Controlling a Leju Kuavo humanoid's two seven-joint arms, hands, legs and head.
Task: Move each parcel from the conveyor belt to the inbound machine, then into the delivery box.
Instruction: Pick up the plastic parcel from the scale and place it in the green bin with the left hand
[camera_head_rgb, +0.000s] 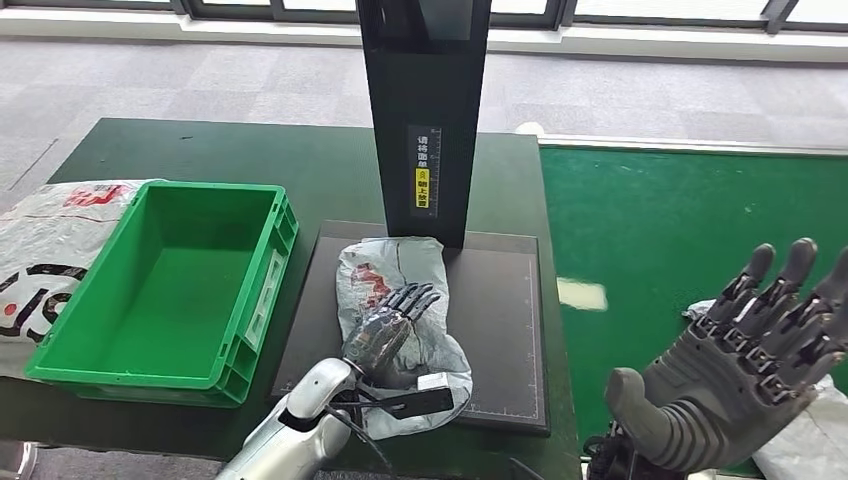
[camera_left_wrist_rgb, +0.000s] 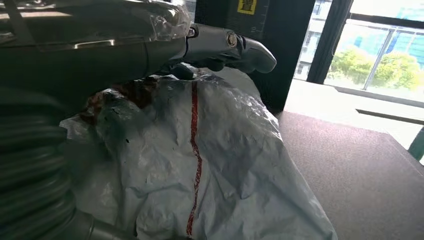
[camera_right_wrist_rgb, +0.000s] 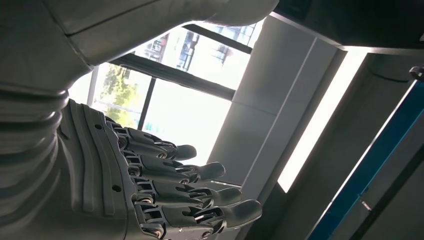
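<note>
A crumpled grey parcel (camera_head_rgb: 388, 262) with a red stripe (camera_left_wrist_rgb: 210, 165) lies on the dark platform (camera_head_rgb: 500, 320) of the inbound machine, in front of its black column (camera_head_rgb: 425, 110). My left hand (camera_head_rgb: 385, 325) rests on top of the parcel, fingers (camera_left_wrist_rgb: 225, 47) stretched out over it and not curled around it. My right hand (camera_head_rgb: 740, 370) is raised above the green conveyor belt (camera_head_rgb: 680, 220), open, fingers up, holding nothing (camera_right_wrist_rgb: 165, 185). The green delivery box (camera_head_rgb: 265, 290) stands empty to the left of the platform.
Another white parcel (camera_head_rgb: 810, 440) lies on the belt under my right hand. A white printed bag (camera_head_rgb: 40, 240) lies flat to the left of the green box, partly beneath it. The dark table carries box and machine. Grey carpet lies beyond.
</note>
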